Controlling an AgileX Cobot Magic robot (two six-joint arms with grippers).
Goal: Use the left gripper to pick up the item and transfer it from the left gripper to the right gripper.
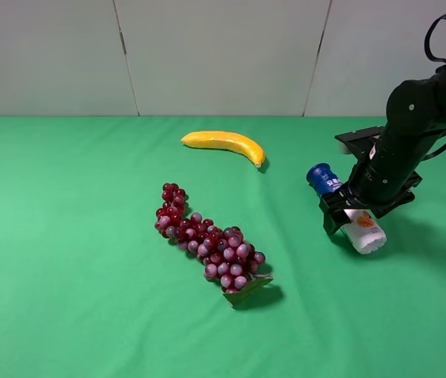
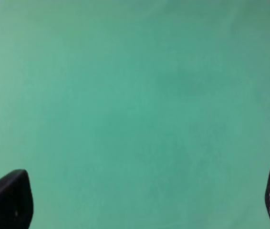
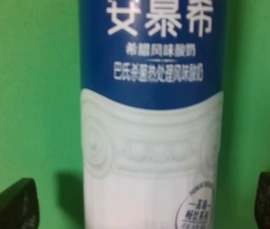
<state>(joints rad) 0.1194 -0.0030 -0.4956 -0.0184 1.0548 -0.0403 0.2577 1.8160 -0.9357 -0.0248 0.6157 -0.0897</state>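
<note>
The item (image 1: 364,231), a slim bottle with a dark blue cap and white lower body, lies on the green cloth at the right. My right gripper (image 1: 353,214) hangs directly over its middle. In the right wrist view the item (image 3: 151,119) fills the centre, and the right gripper (image 3: 142,205) is open, with green cloth showing between the bottle and each fingertip (image 3: 11,205). The left gripper (image 2: 142,200) appears only in its own wrist view, open over bare cloth with nothing between its fingers (image 2: 8,200).
A yellow banana (image 1: 224,143) lies at the back centre of the green table (image 1: 65,236). A bunch of red-purple grapes (image 1: 207,240) lies in the middle. A grey wall runs along the far edge.
</note>
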